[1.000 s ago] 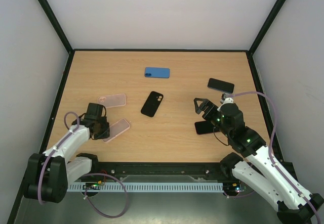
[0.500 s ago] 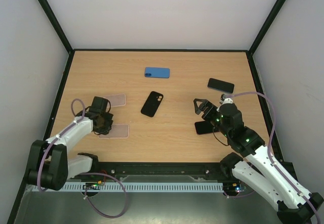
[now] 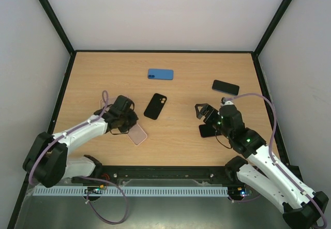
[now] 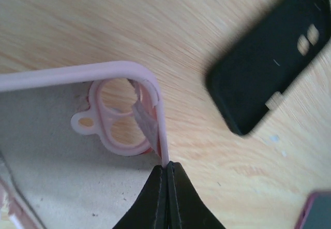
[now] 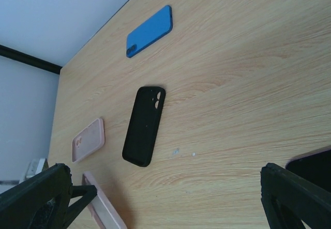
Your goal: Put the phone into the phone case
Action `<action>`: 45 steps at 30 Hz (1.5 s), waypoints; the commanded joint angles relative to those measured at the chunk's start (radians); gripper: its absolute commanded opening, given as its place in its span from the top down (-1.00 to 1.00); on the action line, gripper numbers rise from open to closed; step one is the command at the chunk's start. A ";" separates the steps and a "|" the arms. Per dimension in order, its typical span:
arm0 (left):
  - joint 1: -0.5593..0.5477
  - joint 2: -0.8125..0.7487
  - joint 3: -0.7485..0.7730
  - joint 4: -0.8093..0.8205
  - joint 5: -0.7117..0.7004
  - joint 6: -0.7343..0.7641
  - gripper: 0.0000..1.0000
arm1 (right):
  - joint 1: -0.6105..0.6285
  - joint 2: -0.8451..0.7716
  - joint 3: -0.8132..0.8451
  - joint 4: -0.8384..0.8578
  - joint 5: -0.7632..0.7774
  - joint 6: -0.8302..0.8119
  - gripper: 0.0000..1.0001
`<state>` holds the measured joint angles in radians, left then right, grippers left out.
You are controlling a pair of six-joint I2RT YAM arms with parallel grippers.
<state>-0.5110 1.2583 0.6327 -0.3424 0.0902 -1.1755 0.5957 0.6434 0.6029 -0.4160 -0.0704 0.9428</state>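
Observation:
My left gripper is shut on the rim of a translucent pink phone case, near its camera cut-out. In the left wrist view the jaws pinch the thin pink edge, and the case tilts up off the wood. A dark phone with a pinkish edge lies just beside my right gripper. That gripper is open, with nothing between its fingers. A second dark phone lies at the back right.
A black case lies at the table's middle, also in the wrist views. A blue case sits further back. Another pink case lies behind the left arm. Black frame rails edge the table.
The left gripper has carried the pink case to the right, toward the table's middle, and the case has swung round. The right gripper has barely moved and stays open.

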 commanded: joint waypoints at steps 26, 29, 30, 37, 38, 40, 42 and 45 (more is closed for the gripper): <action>-0.300 0.196 0.106 0.208 0.230 0.371 0.17 | -0.004 0.003 -0.154 0.117 -0.111 -0.021 -0.83; -0.300 0.222 0.100 0.246 0.227 0.361 0.20 | -0.004 0.015 -0.155 0.128 -0.115 -0.024 -0.75; -0.300 0.237 0.102 0.258 0.225 0.361 0.21 | -0.004 0.017 -0.155 0.131 -0.119 -0.026 -0.71; -0.316 0.330 0.126 0.264 0.163 0.355 0.30 | -0.004 0.005 -0.152 0.130 -0.119 -0.043 -0.68; -0.323 0.339 0.129 0.260 0.149 0.354 0.30 | -0.004 0.001 -0.152 0.127 -0.116 -0.045 -0.68; -0.342 0.349 0.138 0.244 0.117 0.353 0.30 | -0.004 -0.008 -0.154 0.125 -0.111 -0.049 -0.68; -0.361 0.360 0.153 0.228 0.094 0.352 0.32 | -0.004 -0.014 -0.159 0.126 -0.106 -0.053 -0.67; -0.373 0.373 0.168 0.207 0.069 0.344 0.44 | -0.004 -0.016 -0.171 0.134 -0.113 -0.043 -0.63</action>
<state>-0.8635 1.6108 0.7700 -0.0921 0.2188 -0.8223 0.5957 0.6388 0.4549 -0.3008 -0.1871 0.9100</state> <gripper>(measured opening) 0.313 0.824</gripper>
